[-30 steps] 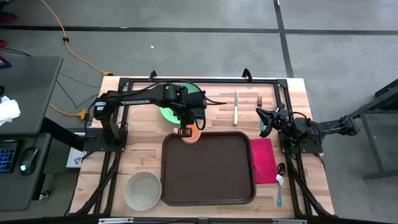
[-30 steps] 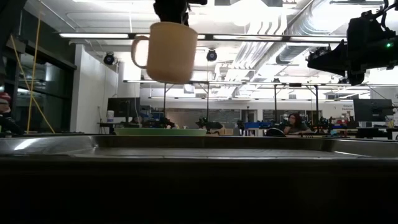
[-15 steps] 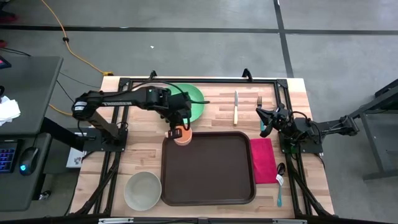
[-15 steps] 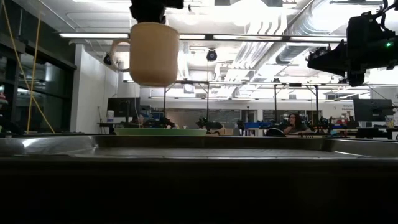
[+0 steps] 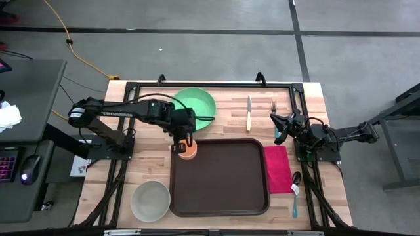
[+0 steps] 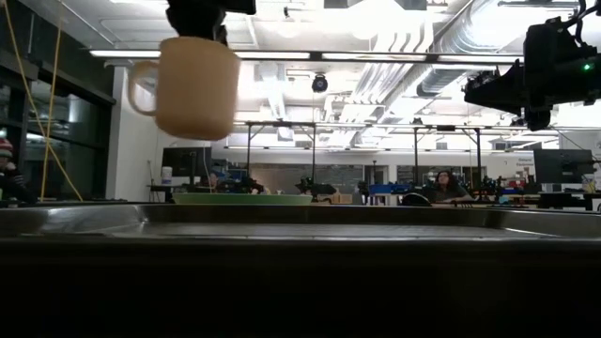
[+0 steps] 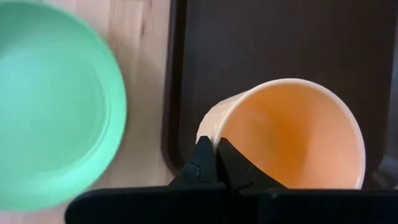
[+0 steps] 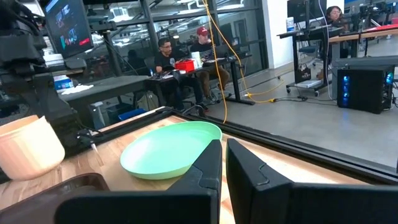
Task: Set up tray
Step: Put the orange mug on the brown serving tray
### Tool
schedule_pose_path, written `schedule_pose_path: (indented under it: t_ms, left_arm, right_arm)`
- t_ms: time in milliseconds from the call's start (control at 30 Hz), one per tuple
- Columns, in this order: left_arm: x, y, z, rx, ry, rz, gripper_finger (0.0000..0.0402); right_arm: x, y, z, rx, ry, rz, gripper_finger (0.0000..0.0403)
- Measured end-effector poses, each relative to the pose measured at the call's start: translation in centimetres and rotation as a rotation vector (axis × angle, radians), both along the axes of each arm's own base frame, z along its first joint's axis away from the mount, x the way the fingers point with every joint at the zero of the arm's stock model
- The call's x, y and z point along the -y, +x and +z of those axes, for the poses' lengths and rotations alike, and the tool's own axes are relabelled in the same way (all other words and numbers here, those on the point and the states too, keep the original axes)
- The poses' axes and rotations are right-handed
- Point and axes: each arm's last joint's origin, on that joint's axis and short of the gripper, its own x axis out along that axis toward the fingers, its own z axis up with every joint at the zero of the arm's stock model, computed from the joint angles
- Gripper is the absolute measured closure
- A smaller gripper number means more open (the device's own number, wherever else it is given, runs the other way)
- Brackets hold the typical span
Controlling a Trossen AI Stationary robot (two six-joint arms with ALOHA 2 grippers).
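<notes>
Above the table we see our left gripper [image 5: 186,140] pinching a cup [image 5: 188,149] by its rim, arm stretched sideways, tray [image 5: 220,177] just beneath, right gripper [image 5: 281,124] raised, fingers nearly closed, empty.

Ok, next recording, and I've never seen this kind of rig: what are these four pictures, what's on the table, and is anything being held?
Two dark robot arms work at a wooden table. One picture looks straight down, one looks level from the table top, and one comes from each arm's wrist. On the table lie the tray, a green plate, a pale bowl, a knife, a fork, a pink napkin and a spoon. The left pincer holds a peach mug by its rim, in the air over the tray's far left corner. The right pincer waits shut near the fork.
</notes>
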Motion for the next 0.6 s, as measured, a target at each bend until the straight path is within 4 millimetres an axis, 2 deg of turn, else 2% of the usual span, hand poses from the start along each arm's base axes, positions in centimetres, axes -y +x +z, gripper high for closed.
schedule_pose_path:
  t_ms: [333,600]
  left_arm:
    - [0.1,-2.2,-1.0,0.044,-0.031,0.067,0.0390]
    - [0.1,-2.3,-1.1,0.052,-0.030,0.072,0.0390]
  right_arm:
    - [0.0,0.0,0.0,0.005,0.002,0.000,0.0402]
    - [0.0,0.0,0.1,0.006,0.002,0.000,0.0402]
